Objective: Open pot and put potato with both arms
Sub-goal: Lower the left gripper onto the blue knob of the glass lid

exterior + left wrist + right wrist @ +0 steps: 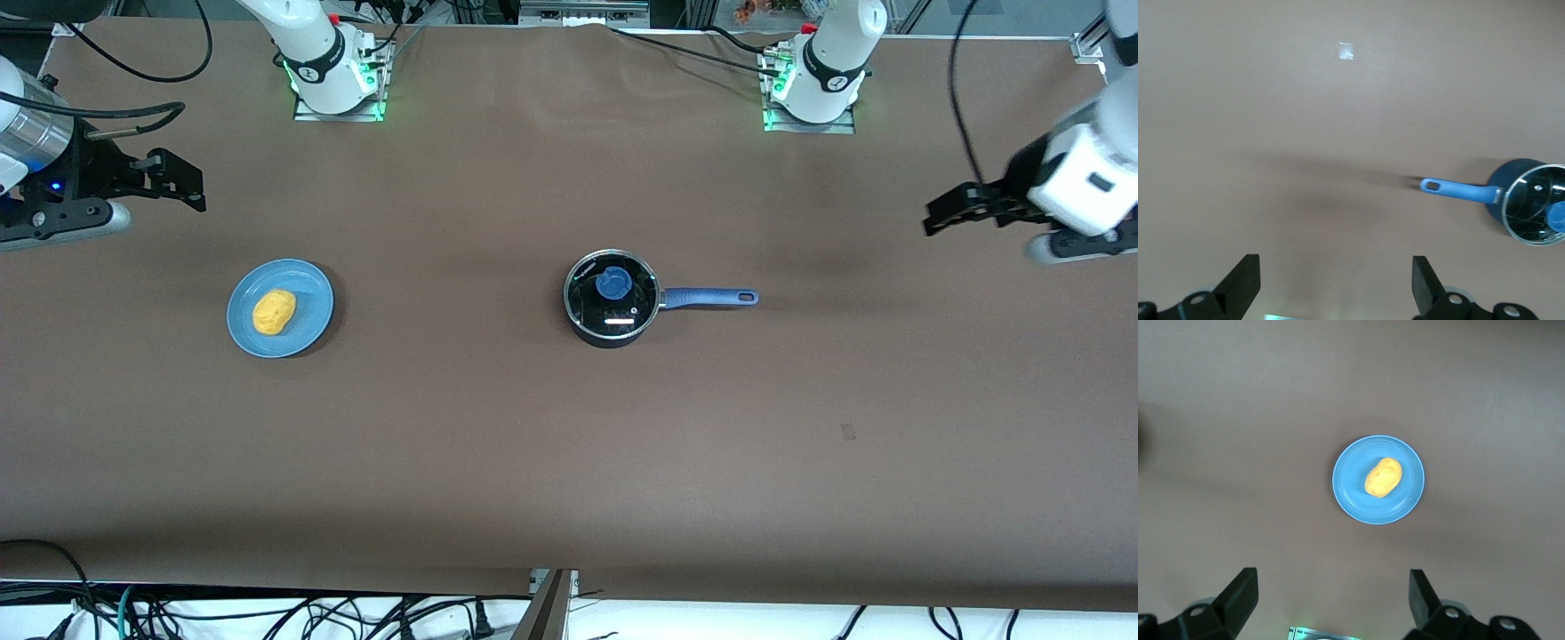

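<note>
Front view: lidded pot (pixel 612 298), potato (pixel 274 312) on plate (pixel 311 283), both end effectors wide, empty.

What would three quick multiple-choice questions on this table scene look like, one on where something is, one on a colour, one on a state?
1. Where is the potato?
A. on the blue plate
B. in the pot
C. on the bare table

2. What colour is the pot handle?
A. red
B. blue
C. green

3. How does the pot stand?
A. lid off
B. tipped over
C. upright, glass lid on

Answers:
1 A, the potato lies on the plate toward the right arm's end.
2 B, the long handle is blue.
3 C, the lid with its blue knob covers the mouth; the left gripper and the right gripper both wait open, away from it.
</note>
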